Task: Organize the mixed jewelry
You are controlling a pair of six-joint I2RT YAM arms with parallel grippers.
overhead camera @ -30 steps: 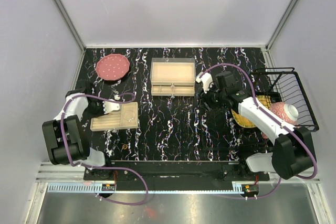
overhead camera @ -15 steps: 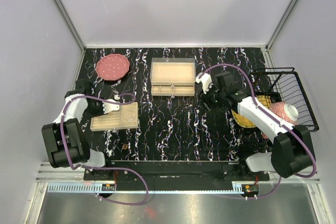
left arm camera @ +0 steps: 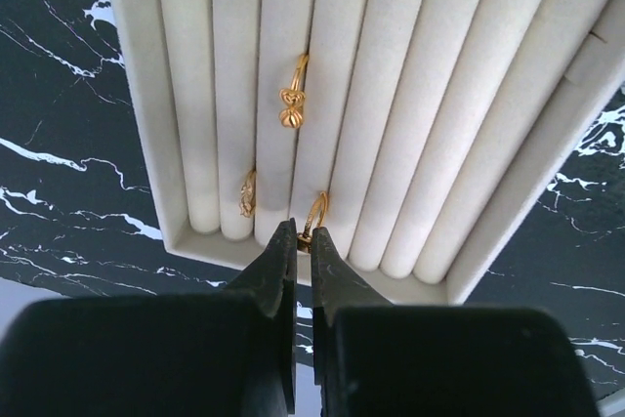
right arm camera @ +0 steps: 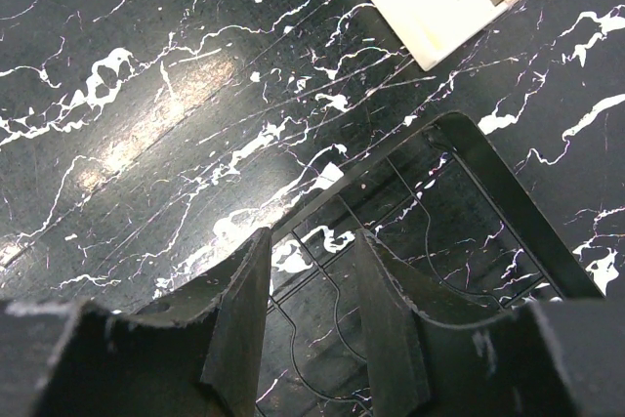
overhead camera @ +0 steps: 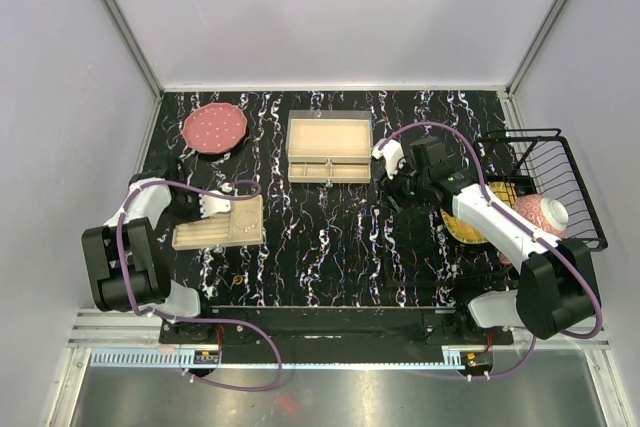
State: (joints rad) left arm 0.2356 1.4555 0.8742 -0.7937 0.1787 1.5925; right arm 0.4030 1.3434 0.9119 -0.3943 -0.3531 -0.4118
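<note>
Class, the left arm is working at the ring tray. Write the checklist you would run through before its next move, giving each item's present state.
1. Are the left arm's fingers lined up with a groove of the ring tray? Ok, the tips sit at the groove's near end.
2. Is the gold ring at the tips seated in the groove? Cannot tell.
3. Do the fingers hold that ring? Cannot tell; they are nearly closed at its lower end.
4. Are the neighbours clear? Ok, the bow ring and the small ring sit apart from the tips.
5. Are the right arm's fingers free? Ok, open and empty.
6. Is all the jewelry put away? Not ok, a loose ring lies on the table.
</note>
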